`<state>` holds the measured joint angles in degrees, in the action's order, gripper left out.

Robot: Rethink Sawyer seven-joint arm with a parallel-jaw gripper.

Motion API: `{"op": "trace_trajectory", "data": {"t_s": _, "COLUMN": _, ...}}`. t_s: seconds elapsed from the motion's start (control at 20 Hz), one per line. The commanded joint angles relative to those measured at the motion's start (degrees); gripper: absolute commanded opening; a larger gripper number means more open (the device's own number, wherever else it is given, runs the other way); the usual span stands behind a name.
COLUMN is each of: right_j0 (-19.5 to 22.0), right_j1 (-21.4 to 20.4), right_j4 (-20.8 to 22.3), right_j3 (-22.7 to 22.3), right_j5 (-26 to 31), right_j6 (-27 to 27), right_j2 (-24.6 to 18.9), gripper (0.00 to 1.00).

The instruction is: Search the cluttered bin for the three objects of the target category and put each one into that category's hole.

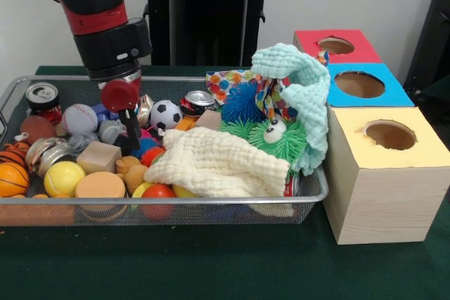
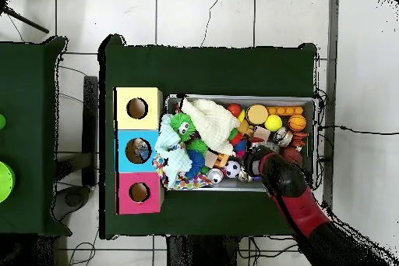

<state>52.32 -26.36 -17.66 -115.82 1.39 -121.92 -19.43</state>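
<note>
The wire-mesh bin (image 1: 176, 200) is full of toys, and it also shows in the overhead view (image 2: 249, 97). My gripper (image 1: 132, 135) reaches down into its left part, between a baseball (image 1: 79, 119) and a soccer ball (image 1: 166, 113). Whether it is open or shut does not show. A crumpled clear plastic piece (image 1: 111, 131) with blue above it lies just left of the gripper, touching or nearly so; it looks like a crushed bottle. No other bottle shows. In the overhead view the arm (image 2: 284, 177) hides the gripper.
Three boxes with holes stand right of the bin: red (image 1: 336, 46), blue (image 1: 360, 83), yellow-topped wood (image 1: 390, 135). Metal cans (image 1: 42, 96) (image 1: 199, 101), a cream cloth (image 1: 218, 163), a mint cloth (image 1: 302, 82), a green fuzzy toy (image 1: 271, 135) and balls fill the bin.
</note>
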Motion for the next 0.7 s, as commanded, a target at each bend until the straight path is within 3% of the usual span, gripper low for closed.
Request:
{"op": "trace_trajectory", "data": {"t_s": 0.05, "right_j0": -3.5, "right_j1": -2.4, "right_j4": -0.2, "right_j3": 8.2, "right_j5": 10.6, "right_j6": -2.6, "right_j2": 7.2, "gripper": 1.0}}
{"op": "trace_trajectory", "data": {"t_s": 0.5, "right_j0": -4.5, "right_j1": -2.1, "right_j4": 4.5, "right_j3": 16.5, "right_j5": 17.8, "right_j6": 1.2, "right_j2": 12.9, "gripper": 1.0}}
{"op": "trace_trajectory", "data": {"t_s": 0.7, "right_j0": -3.5, "right_j1": -1.4, "right_j4": 5.9, "right_j3": 17.3, "right_j5": 17.6, "right_j6": 0.6, "right_j2": 12.0, "gripper": 1.0}}
